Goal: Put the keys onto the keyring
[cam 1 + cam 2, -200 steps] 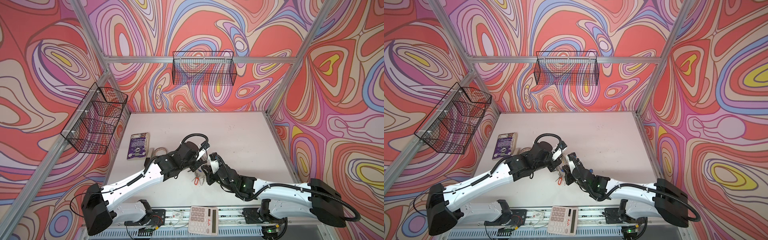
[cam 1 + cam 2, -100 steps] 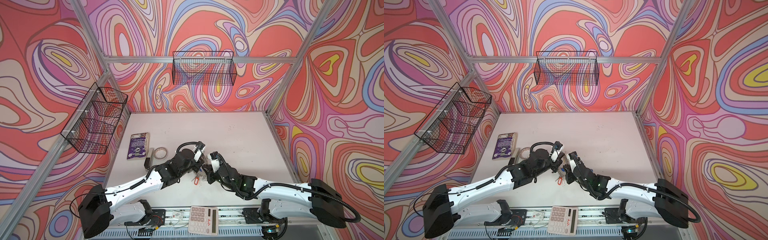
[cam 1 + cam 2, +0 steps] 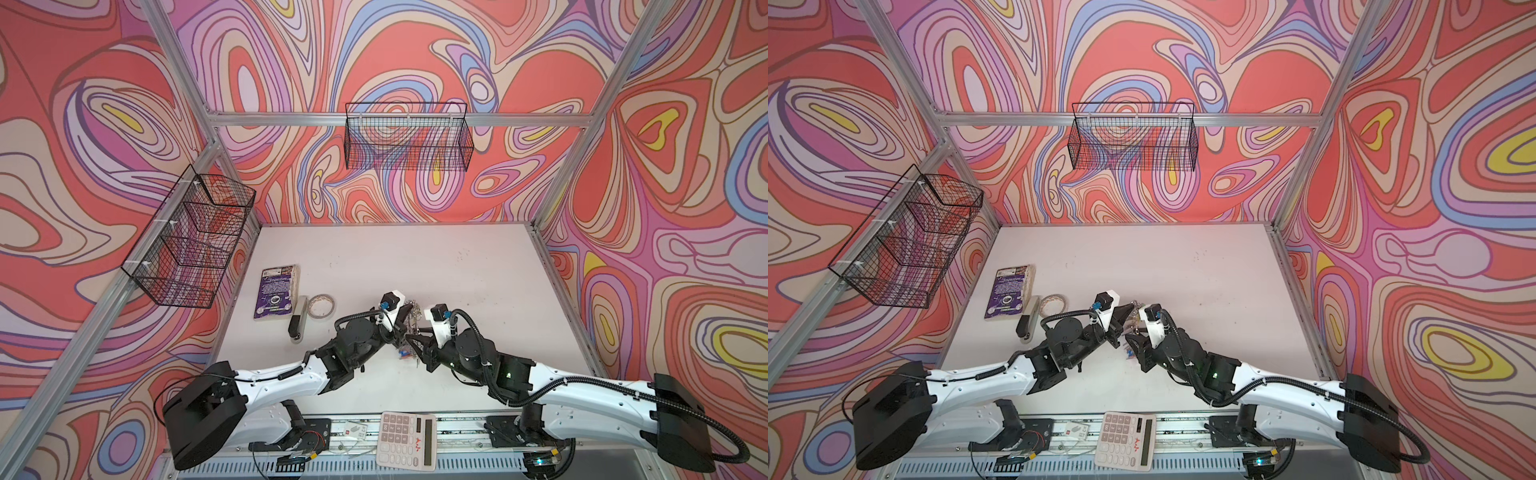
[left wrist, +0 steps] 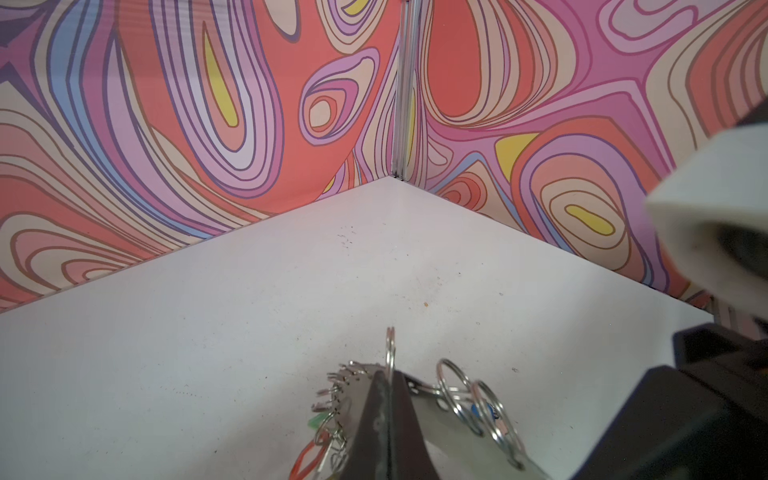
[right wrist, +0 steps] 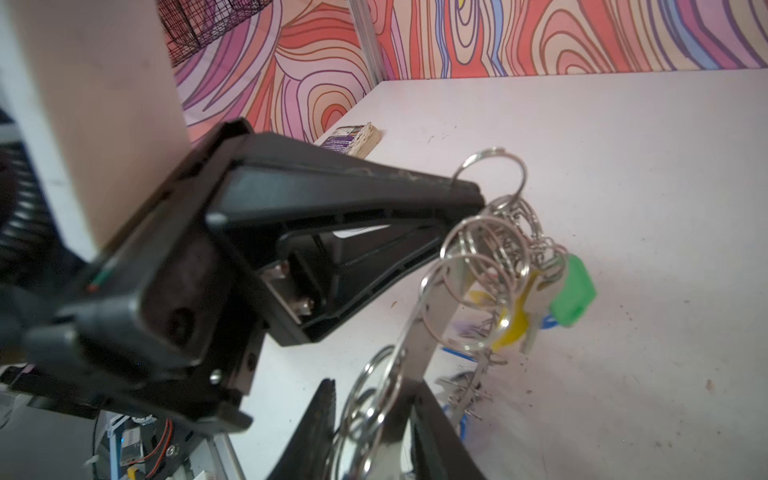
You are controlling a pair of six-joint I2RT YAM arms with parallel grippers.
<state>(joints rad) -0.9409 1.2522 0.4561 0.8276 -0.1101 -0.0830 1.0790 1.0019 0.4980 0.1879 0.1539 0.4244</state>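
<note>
Flat grey keyring (image 5: 436, 328), shiny wire rings (image 5: 498, 245), oblong green tag (image 5: 573, 291)

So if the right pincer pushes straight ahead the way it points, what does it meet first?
The keyring: its grey plate and split rings sit between the open jaws of the right pincer. Just beyond, probably the left pincer clamping it; depth unclear.

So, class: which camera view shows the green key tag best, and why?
The right wrist view: the green tag hangs large and unblocked among the split rings. The left wrist view shows only a green sliver. In both top views it is too small to make out.
</note>
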